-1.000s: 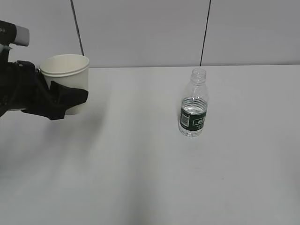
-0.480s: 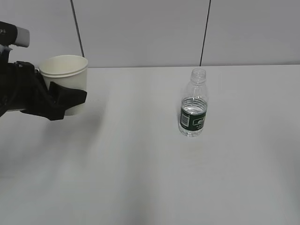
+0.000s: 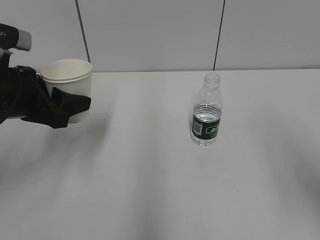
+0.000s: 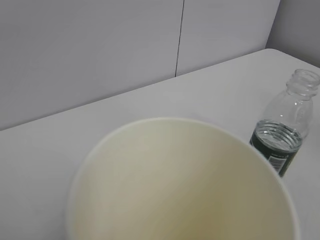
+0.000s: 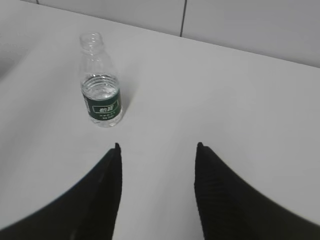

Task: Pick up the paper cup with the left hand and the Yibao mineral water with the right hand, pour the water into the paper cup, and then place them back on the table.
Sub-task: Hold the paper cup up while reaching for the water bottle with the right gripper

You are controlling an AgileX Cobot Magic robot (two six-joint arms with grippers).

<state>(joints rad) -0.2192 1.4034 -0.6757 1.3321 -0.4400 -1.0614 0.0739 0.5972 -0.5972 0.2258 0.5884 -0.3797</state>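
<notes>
Gripping empty paper cup, left hand

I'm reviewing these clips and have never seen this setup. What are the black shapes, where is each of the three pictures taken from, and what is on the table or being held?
This is a two-armed robot at a white table. One picture looks across the table from the front; the other two come from cameras on each wrist. The black shape on the left of the front view is the left hand, shut on the paper cup, held upright off the table. Its wrist view looks down into that cup. The two dark prongs in the right wrist view are the right hand, open and empty. The Yibao mineral water stands uncapped on the table, ahead of it and untouched.
</notes>
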